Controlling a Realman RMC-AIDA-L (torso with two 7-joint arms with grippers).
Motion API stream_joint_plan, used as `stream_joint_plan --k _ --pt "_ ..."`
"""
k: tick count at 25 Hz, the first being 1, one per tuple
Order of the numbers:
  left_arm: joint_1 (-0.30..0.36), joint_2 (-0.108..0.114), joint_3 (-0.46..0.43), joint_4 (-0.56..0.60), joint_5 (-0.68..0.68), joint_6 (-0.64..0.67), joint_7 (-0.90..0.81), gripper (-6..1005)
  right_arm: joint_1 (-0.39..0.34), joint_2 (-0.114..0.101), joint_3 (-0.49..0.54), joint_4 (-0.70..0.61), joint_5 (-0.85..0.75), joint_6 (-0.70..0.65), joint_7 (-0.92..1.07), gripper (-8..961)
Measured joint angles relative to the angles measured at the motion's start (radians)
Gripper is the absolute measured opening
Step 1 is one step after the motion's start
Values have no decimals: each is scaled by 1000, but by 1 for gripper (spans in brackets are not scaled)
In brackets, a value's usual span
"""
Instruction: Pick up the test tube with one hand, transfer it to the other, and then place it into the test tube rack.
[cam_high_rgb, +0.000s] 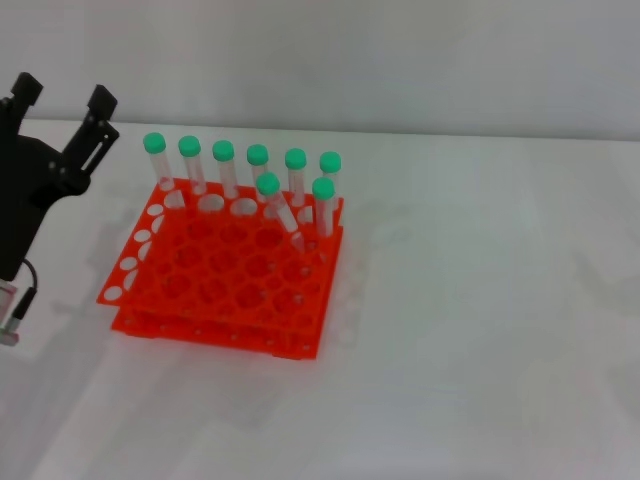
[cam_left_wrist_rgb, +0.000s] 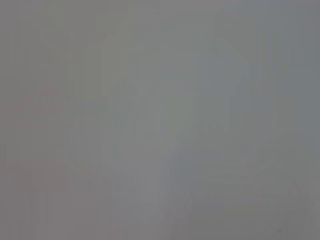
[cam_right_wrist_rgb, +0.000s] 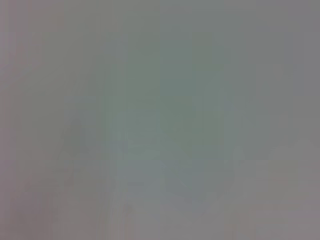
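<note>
left hand (cam_high_rgb: 60, 105): at the desk's left edge, fingers spread wide, holding nothing | rack (cam_high_rgb: 225, 270): on the desk (cam_high_rgb: 480, 300), eight green-capped tubes inside, one tilted tube (cam_high_rgb: 281, 212) leaning in the second row | right hand: out of sight | progress: looks finished, tube likely racked, nothing loose left

open table (cam_high_rgb: 480, 330) right of rack (cam_high_rgb: 225, 275), capped tubes (cam_high_rgb: 257, 175) crowding its far rows

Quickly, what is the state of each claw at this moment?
Left claw: open, holding nothing, at the table's left edge beside the test tube rack.
Right claw: not visible in any view.
</note>
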Motion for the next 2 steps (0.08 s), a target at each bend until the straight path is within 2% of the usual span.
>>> stream_joint_plan --k 2 --pt "0 0 51 -3 -53 1 10 893 -5 -3 13 2 2 16 -13 857"
